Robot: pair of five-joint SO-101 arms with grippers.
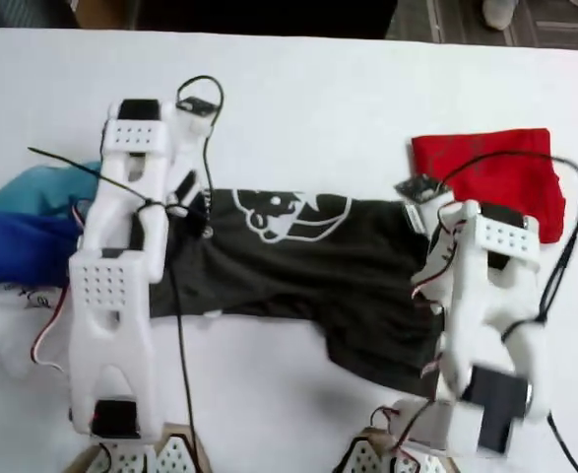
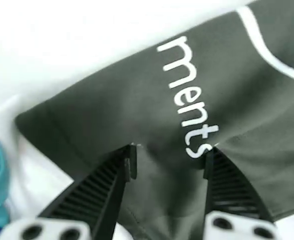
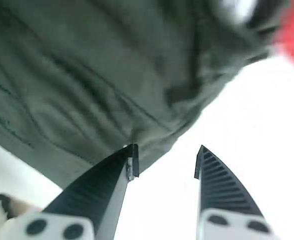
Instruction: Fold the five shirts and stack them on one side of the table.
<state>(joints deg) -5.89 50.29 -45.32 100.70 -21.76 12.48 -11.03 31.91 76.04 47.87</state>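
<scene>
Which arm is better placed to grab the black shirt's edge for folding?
Right, probably: the right hand, open, straddles the edge of the black shirt; the left hand is open over flat cloth inside the edge.

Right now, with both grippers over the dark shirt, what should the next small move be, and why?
Probably lower and shut the left gripper on the dark shirt. It is open with cloth across the gap between its fingers, near a corner of the shirt. The right gripper, also open, straddles the shirt's edge with one finger over bare table, so it likely needs to edge inward first.
</scene>
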